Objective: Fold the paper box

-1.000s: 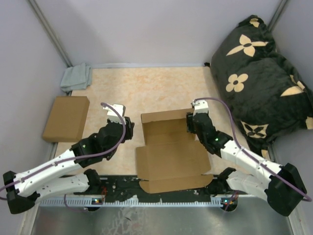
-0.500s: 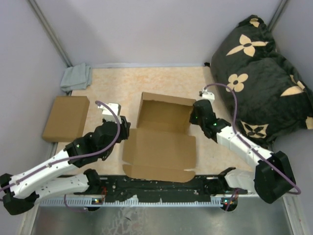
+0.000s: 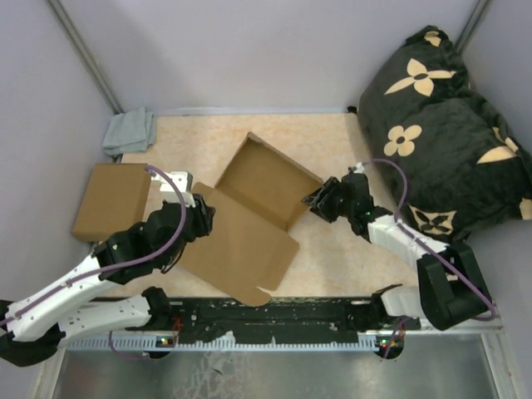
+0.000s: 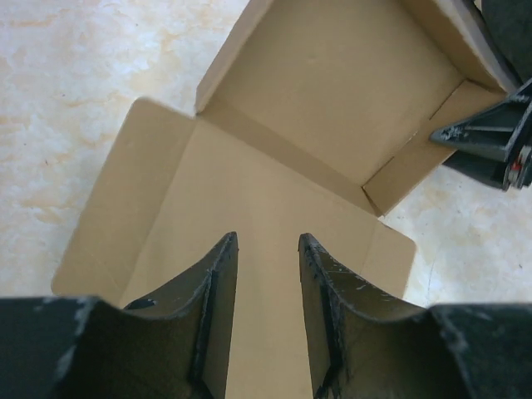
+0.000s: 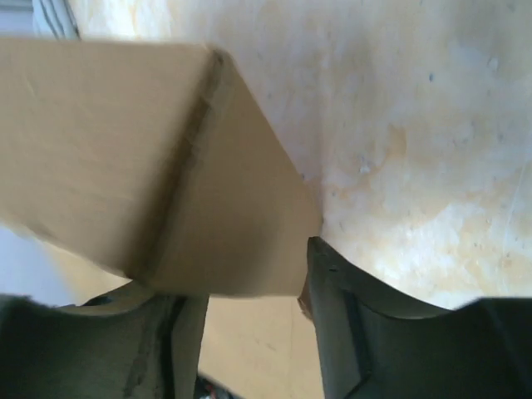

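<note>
Box [image 3: 253, 212] lies askew on the table [image 3: 208, 141] between my two arms. Its walled tray points to the far side and its flat lid lies open toward the near left. My left claw [image 4: 268, 239] hovers over the lid's left edge, fingers narrowly apart with nothing between them. My right claw [image 3: 316, 204] straddles the tray's right corner, but I cannot tell whether it pinches the cardboard. A plain carton [image 3: 112, 199] sits well to the left, and a cloth [image 3: 130, 131] lies in the far corner.
</note>
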